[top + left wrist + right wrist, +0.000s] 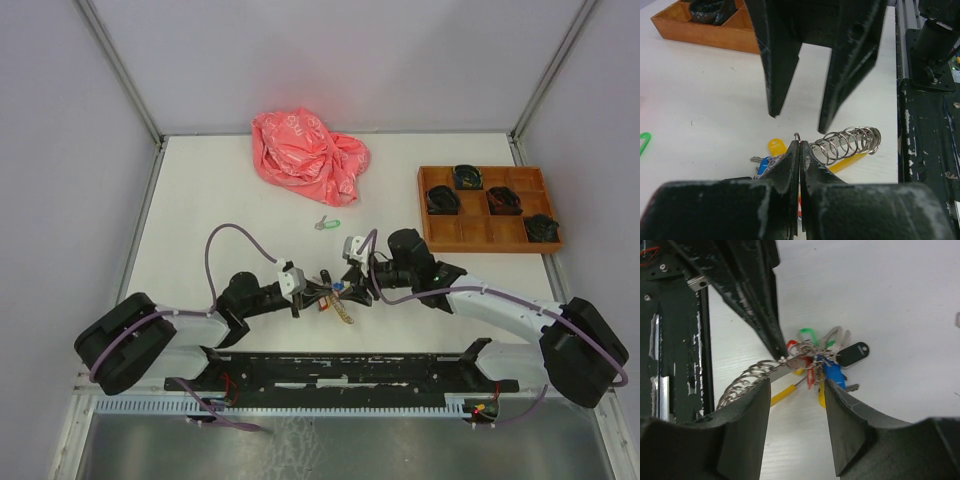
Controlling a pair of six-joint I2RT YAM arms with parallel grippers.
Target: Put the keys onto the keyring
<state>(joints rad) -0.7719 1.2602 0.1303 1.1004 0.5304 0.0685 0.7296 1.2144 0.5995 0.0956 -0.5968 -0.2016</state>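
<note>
Left gripper (312,293) is seen shut and right gripper (352,278) parted, key bunch (337,300) between them. Green-tagged key (327,224) lies apart on the table. Tray (490,246) holds black items (442,199) in four compartments.
Left wrist: fingertips (790,160) are clamped on keyring (797,135).
Right wrist: jaws are spread astride the bunch; red tag (811,377) is seen in it.

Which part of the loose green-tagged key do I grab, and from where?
Likely its green tag, from straight above, jaws across the narrow width: the key lies flat on the table, apart from the pink bag and the key bunch.
</note>
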